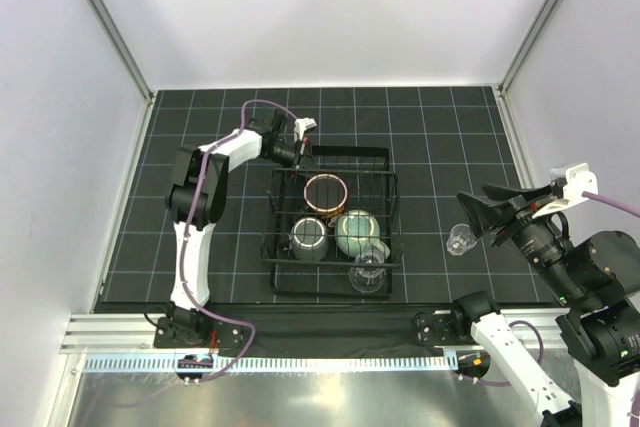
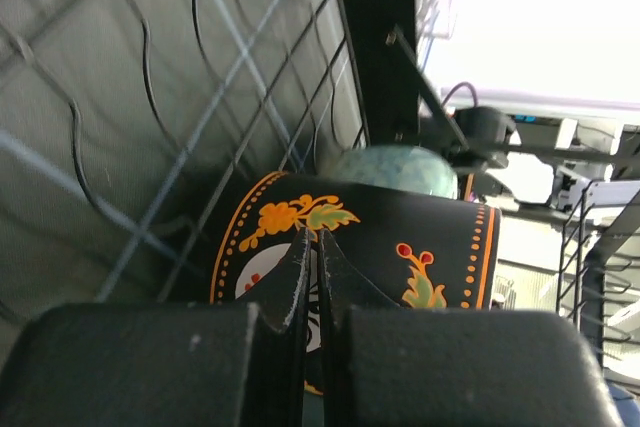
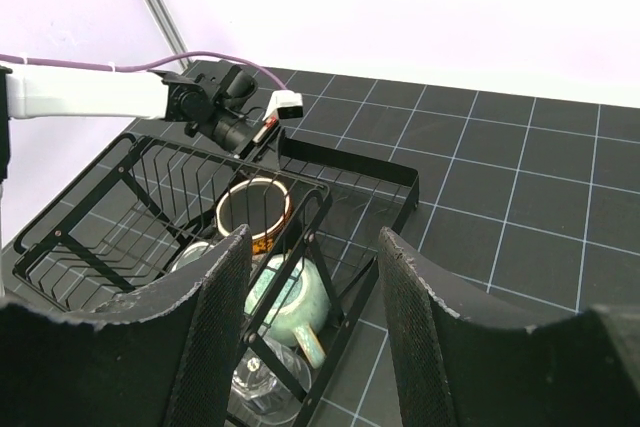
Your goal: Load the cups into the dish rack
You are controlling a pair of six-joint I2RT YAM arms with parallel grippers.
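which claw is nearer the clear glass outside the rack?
Right. The right claw hovers open close beside the clear glass; the left claw is shut at the dish rack far rim.

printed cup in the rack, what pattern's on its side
Printed cup: orange flowers, dotted bands on black; left wrist view.

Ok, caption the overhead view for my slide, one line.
Four cups sit in the black wire dish rack; one small clear glass stands on the black gridded mat by the open right tool.
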